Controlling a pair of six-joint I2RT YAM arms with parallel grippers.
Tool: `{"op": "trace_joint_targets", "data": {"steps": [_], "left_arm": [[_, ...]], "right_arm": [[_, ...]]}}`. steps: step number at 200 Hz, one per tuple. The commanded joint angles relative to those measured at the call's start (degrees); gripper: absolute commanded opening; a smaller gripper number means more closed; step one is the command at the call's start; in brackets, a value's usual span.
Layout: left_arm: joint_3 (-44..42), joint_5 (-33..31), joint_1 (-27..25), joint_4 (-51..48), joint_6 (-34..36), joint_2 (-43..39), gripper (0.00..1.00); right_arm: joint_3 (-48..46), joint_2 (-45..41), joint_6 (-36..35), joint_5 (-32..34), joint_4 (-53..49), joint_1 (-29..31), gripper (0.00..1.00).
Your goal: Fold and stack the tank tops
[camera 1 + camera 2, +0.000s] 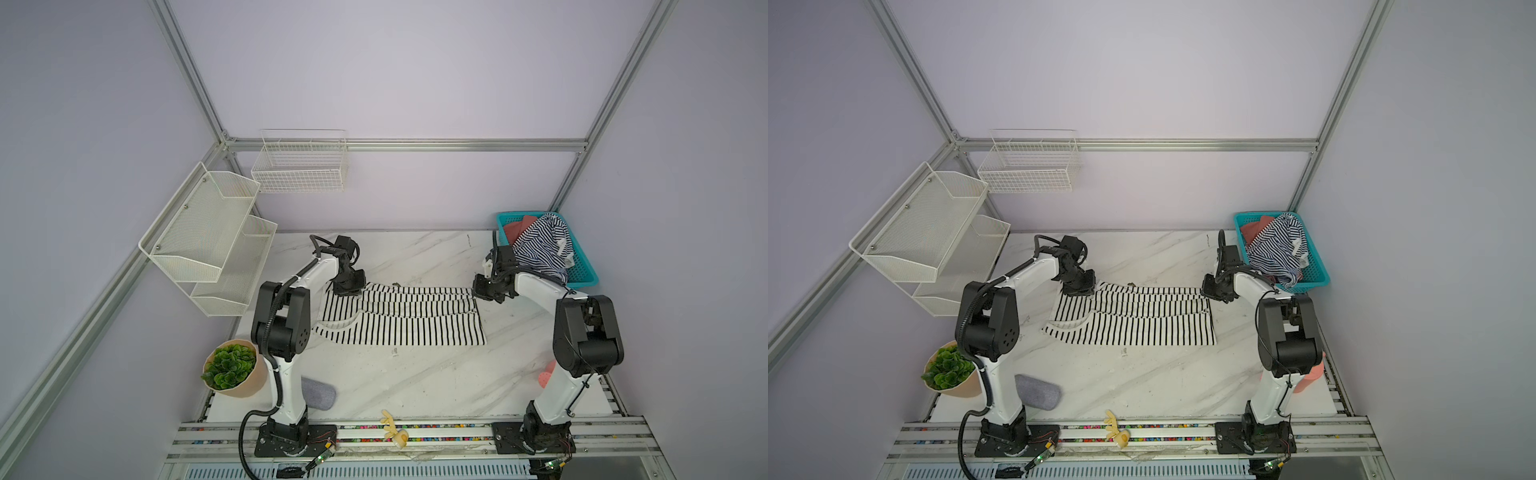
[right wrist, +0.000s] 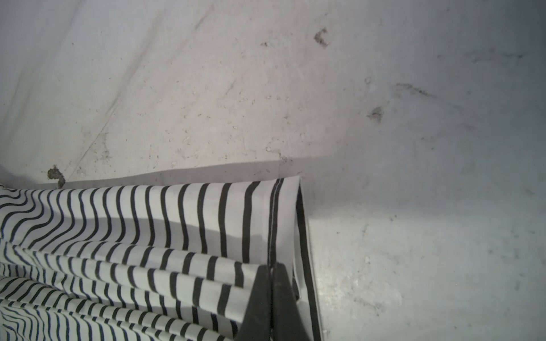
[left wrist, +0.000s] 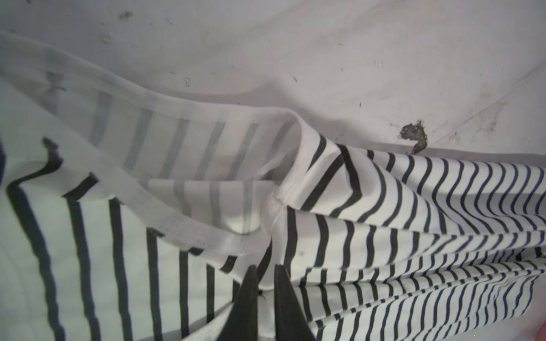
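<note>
Pale lilac walls (image 1: pixel 395 62) framed by aluminium rails (image 1: pixel 407 145). White mesh shelves (image 1: pixel 199 232) hang left, above a marbled tabletop (image 1: pixel 395 386).

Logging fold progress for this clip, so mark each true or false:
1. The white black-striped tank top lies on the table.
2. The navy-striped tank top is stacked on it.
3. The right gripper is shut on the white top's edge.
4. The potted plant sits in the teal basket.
1. True: the white tank top lies partly folded on the table.
2. False: the navy-striped tank top hangs bunched over the rim of the teal basket, apart from the white one.
3. True: the right gripper is closed on cloth near the hem.
4. False: the potted plant stands at the table's front left corner.
</note>
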Motion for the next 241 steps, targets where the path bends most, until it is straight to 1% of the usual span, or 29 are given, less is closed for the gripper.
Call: {"op": "trace_joint_targets", "data": {"steps": [1,30,38,43,47,61,67,74,94,106,127,147,171,177,195,205,213,231,241], "left_arm": [[-4.0,-0.9,-0.1,2.2,-1.3,-4.7,0.19],[-5.9,-2.9,0.0,2.1,-2.1,-7.9,0.28],[-5.2,-3.6,0.0,2.0,-2.3,-8.3,0.31],[-4.6,-4.1,0.0,1.9,-2.4,-8.4,0.33],[-3.8,-4.3,0.0,1.8,-2.5,-8.4,0.34],[-0.1,-4.2,0.0,1.3,-2.8,-7.1,0.36],[1.7,-3.5,0.0,1.1,-2.9,-6.0,0.36],[4.0,-2.0,0.0,1.0,-3.1,-4.6,0.37],[9.7,2.5,0.0,0.9,-3.5,0.3,0.36],[12.4,4.1,0.0,0.7,-3.6,2.9,0.36],[15.2,5.9,-0.1,0.6,-3.6,6.6,0.36],[16.6,6.2,-0.1,0.1,-3.3,9.2,0.36],[16.7,6.9,-0.1,-0.1,-3.4,10.9,0.36],[16.5,7.0,-0.1,0.1,-3.5,11.0,0.34],[15.6,7.0,-0.3,0.6,-3.7,10.5,0.27],[14.8,7.0,-0.3,1.2,-3.8,10.0,0.26],[14.4,7.3,-0.3,1.4,-3.7,10.0,0.26],[13.6,8.4,-0.5,1.5,-3.8,9.9,0.23],[13.1,8.5,-0.7,1.6,-3.6,9.9,0.23]], "right_arm": [[-2.5,-1.6,0.1,1.3,0.4,-0.2,0.0],[-4.0,-1.4,0.1,1.4,0.5,-0.2,0.0],[-3.9,-1.2,0.0,1.4,0.3,-0.2,0.1],[-3.9,-1.2,0.0,1.6,0.2,-0.2,0.18],[-3.7,-1.3,0.0,1.7,0.1,-0.2,0.22],[-3.5,-1.8,0.2,1.8,0.4,-0.2,0.29],[-3.3,-2.0,0.3,1.8,0.5,-0.2,0.32],[-3.2,-2.3,0.5,1.7,0.7,-0.2,0.33],[-2.7,-2.6,0.9,0.6,1.6,-0.2,0.33],[-2.6,-2.4,1.1,-0.3,2.2,-0.2,0.33],[-2.2,-1.3,1.1,-1.4,2.7,-0.2,0.35],[-1.9,-0.4,1.2,-1.6,3.2,-0.2,0.38],[-1.5,0.2,1.4,-2.3,3.7,-0.2,0.39],[-1.4,0.2,1.4,-2.5,3.8,-0.2,0.38],[-1.1,0.8,1.5,-3.1,4.2,-0.2,0.31],[-0.9,1.3,1.6,-3.6,4.3,-0.2,0.27],[-0.8,1.6,1.6,-3.8,4.1,-0.2,0.26],[-0.4,2.5,1.4,-3.8,3.4,-0.2,0.26],[-0.4,2.9,1.2,-3.8,3.1,-0.2,0.3]]}}
